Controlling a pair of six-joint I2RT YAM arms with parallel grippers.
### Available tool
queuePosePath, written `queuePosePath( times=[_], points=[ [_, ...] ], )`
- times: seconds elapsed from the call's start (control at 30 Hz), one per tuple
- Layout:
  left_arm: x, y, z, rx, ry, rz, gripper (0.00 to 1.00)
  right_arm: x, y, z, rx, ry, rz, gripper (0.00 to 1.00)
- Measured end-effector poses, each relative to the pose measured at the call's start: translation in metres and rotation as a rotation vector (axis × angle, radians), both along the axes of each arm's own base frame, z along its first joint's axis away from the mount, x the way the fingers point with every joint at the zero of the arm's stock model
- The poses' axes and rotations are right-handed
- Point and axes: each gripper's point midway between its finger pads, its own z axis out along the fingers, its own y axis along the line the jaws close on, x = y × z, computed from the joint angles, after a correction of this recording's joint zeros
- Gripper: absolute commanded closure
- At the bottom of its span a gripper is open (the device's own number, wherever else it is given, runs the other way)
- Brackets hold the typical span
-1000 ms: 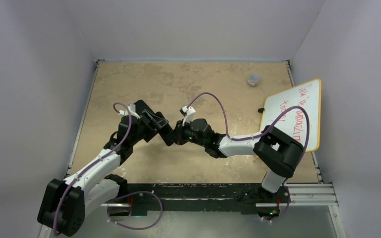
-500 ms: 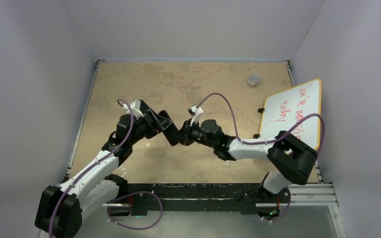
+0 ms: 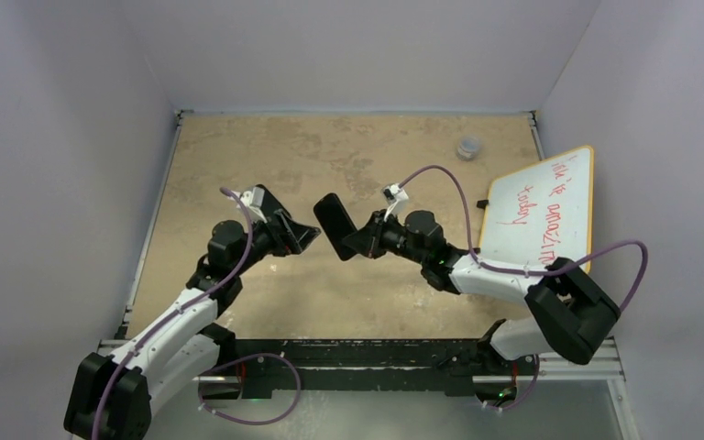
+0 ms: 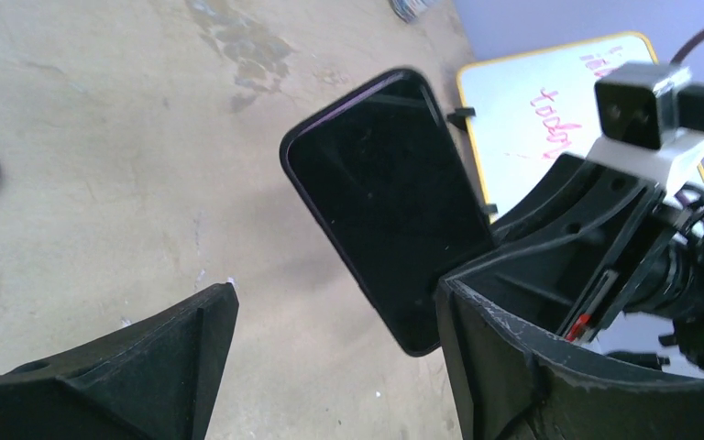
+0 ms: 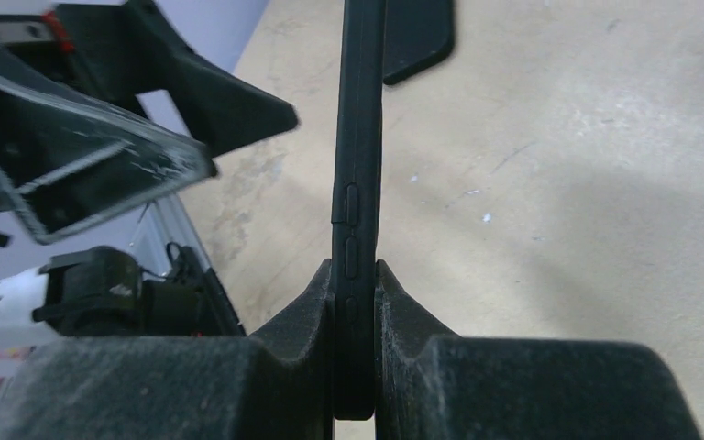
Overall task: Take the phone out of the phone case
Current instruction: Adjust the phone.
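One phone (image 3: 335, 225) in right gripper (image 5: 356, 298), one whiteboard (image 3: 541, 206)

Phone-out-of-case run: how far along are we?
Looks done: the left gripper is open, empty and clear of the phone. In hand: the right gripper is shut on the phone's edge, holding it up. A flat dark piece lies on the table, possibly the case, unconfirmed. Remaining: check the phone is bare, set it down.

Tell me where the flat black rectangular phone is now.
In the top view the flat black rectangular phone is mid-table, pinched in the right tool, the open left tool just left of it.
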Motion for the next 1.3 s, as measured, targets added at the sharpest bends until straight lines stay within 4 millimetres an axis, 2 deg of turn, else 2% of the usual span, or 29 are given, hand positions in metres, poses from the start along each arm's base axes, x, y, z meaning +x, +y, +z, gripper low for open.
queuePosePath(
  times=[0.13,0.33,0.63,0.73,1.0,1.3],
  points=[
    [-0.007,-0.006,-0.001,-0.021,-0.021,-0.051,0.18,-0.004,-0.004,0.018,0.040,-0.018,0.042,1.00],
    [-0.011,-0.017,0.024,-0.096,-0.111,-0.118,0.18,-0.007,-0.011,0.038,0.113,-0.015,0.098,1.00],
    [-0.017,-0.030,0.035,-0.229,-0.113,-0.183,0.20,-0.029,-0.001,0.070,0.265,0.012,0.234,1.00],
    [-0.017,-0.032,0.036,-0.268,-0.106,-0.187,0.24,-0.034,0.001,0.080,0.303,0.002,0.271,1.00],
    [-0.021,-0.037,0.041,-0.377,-0.085,-0.217,0.46,-0.037,0.007,0.074,0.348,0.067,0.326,1.00],
    [-0.029,-0.040,0.063,-0.460,-0.137,-0.264,0.59,-0.043,0.012,0.072,0.409,0.136,0.390,1.00]
  ],
)
